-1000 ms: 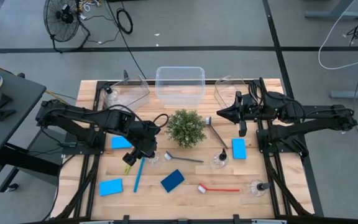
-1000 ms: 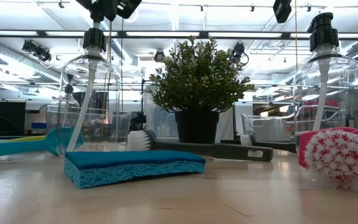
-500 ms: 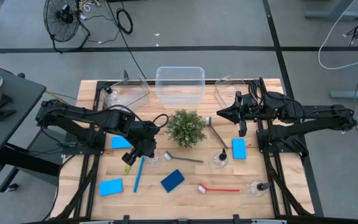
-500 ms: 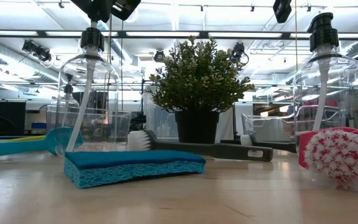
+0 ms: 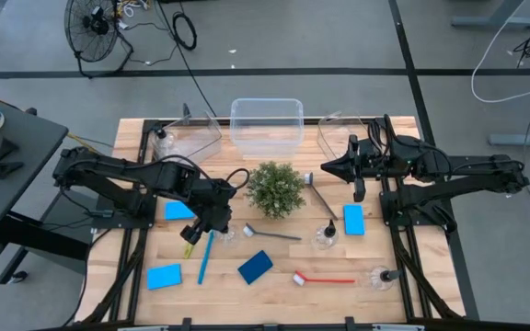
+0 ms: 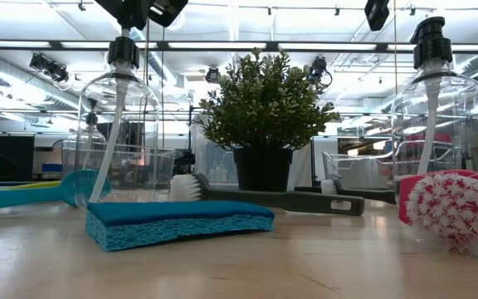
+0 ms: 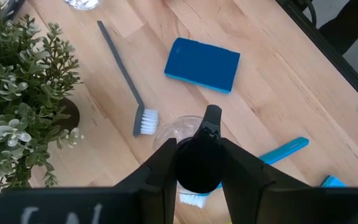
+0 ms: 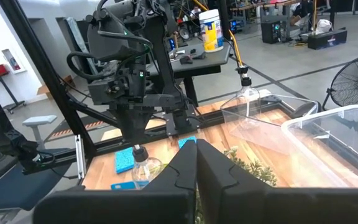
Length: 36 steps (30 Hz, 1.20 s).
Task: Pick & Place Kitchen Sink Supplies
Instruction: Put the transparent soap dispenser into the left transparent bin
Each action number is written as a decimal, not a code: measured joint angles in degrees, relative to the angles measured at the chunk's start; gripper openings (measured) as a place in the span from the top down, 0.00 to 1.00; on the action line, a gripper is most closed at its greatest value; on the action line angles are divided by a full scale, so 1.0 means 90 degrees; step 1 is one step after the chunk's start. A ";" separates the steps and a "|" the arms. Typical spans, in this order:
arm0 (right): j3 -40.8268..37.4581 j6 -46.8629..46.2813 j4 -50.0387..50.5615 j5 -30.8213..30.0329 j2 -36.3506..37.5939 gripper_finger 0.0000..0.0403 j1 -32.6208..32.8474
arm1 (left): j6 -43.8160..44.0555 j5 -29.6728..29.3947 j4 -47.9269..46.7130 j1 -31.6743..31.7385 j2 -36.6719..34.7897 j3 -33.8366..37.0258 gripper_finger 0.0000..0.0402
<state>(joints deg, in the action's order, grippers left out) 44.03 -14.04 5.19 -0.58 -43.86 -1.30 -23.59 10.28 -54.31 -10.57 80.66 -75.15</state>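
My left gripper point(image 5: 217, 221) point(image 7: 199, 149) is shut on the black pump cap of a clear bottle point(image 7: 171, 129) that stands on the table between the plant and a blue brush point(image 5: 205, 256). In the low view this bottle point(image 6: 121, 133) stands upright at the left with the gripper point(image 6: 143, 10) on its top. Blue sponges point(image 5: 256, 267) point(image 5: 164, 276) point(image 5: 180, 211) point(image 5: 353, 220) lie flat on the wood. A grey brush point(image 5: 272, 233), a red brush point(image 5: 325, 279) and a yellow brush point(image 5: 191, 246) lie nearby. My right gripper point(image 5: 325, 168) point(image 8: 196, 167) is shut and empty, right of the plant.
A bushy green plant point(image 5: 275, 189) stands mid-table. Three clear bins point(image 5: 267, 124) point(image 5: 196, 133) point(image 5: 339, 133) line the far edge, and the left one holds a bottle point(image 5: 161, 140). Two more bottles point(image 5: 325, 237) point(image 5: 382, 276) stand at the front right. A second dark brush point(image 5: 318, 191) lies by the plant.
My left gripper's fingers have closed in onto the bottle's black cap. The bottle, the right arm and the other things have not moved.
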 joint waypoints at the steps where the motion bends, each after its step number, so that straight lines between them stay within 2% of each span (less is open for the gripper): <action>1: 0.0000 0.0000 0.0000 0.0000 0.0000 0.98 0.0001 | 0.0000 0.0000 -0.0045 0.0000 0.0000 -0.0036 0.74; 10: 0.0000 0.0002 0.0000 0.0000 0.0000 0.98 0.0000 | 0.0003 -0.0051 -0.0377 0.0024 -0.0012 -0.0942 0.75; 17: 0.0000 0.0135 -0.0002 0.0002 0.0000 0.98 0.0001 | -0.0002 -0.0526 -0.1166 0.0127 -0.0010 -0.1826 0.75; 27: 0.0000 0.0138 -0.0002 0.0002 0.0000 0.98 0.0000 | -0.0023 -0.1195 -0.1860 0.0906 -0.0010 -0.2848 0.75; 36: 0.0000 0.0137 -0.0002 0.0012 0.0000 0.98 0.0000 | -0.0007 -0.1529 -0.2041 0.1883 -0.0007 -0.2968 0.75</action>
<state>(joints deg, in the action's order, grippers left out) 44.03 -12.81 5.17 -0.47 -43.86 -1.30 -23.66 -3.48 -72.68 6.38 80.60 -101.86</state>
